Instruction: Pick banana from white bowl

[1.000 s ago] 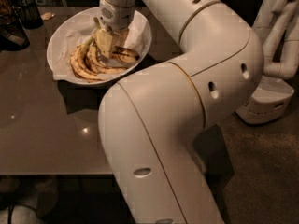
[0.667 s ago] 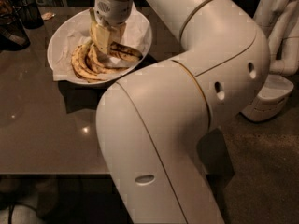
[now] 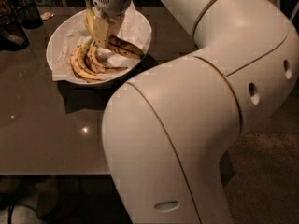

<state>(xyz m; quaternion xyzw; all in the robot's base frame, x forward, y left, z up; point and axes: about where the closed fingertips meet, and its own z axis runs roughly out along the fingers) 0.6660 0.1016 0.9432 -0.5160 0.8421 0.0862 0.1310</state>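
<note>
Clamping the banana [image 3: 125, 47], the gripper [image 3: 103, 37] hangs above the white bowl [image 3: 52, 48].

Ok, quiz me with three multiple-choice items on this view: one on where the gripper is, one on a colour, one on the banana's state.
1. Where is the gripper?
A) off to the bowl's left
B) directly over the white bowl
C) out of view

2. What colour is the crumpled paper lining the bowl?
A) green
B) red
C) white

3. What state is the banana in?
A) gripped, stem pointing up
B) lying loose and flat
C) outside the bowl, untouched

Answers:
1 B: the gripper hangs above the bowl's middle.
2 C: the paper shows white along the rim.
3 A: the gripper is shut on it, above the speckled bananas lying in the bowl.
</note>
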